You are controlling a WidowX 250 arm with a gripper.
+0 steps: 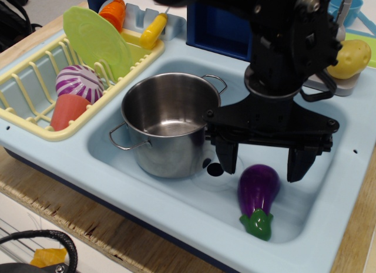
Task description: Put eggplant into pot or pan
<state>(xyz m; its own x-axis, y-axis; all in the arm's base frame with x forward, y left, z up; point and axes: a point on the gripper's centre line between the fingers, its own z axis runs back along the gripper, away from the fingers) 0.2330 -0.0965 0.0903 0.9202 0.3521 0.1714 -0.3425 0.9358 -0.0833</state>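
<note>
The purple eggplant (pixel 257 192) with a green stem cap lies on the floor of the light-blue toy sink (pixel 194 196), stem toward the front. The shiny steel pot (pixel 167 123) stands upright and empty at the sink's left side, with two loop handles. My black gripper (pixel 262 163) hangs open just above the eggplant's rear end, one finger (pixel 227 157) to its left and the other to its right. It holds nothing.
A yellow dish rack (pixel 35 85) at left holds a green plate (pixel 97 41), a purple-and-white striped toy (pixel 78 82) and an orange cup. A yellow potato (pixel 351 59) sits at the right rear. A blue panel (pixel 220 20) stands behind the sink.
</note>
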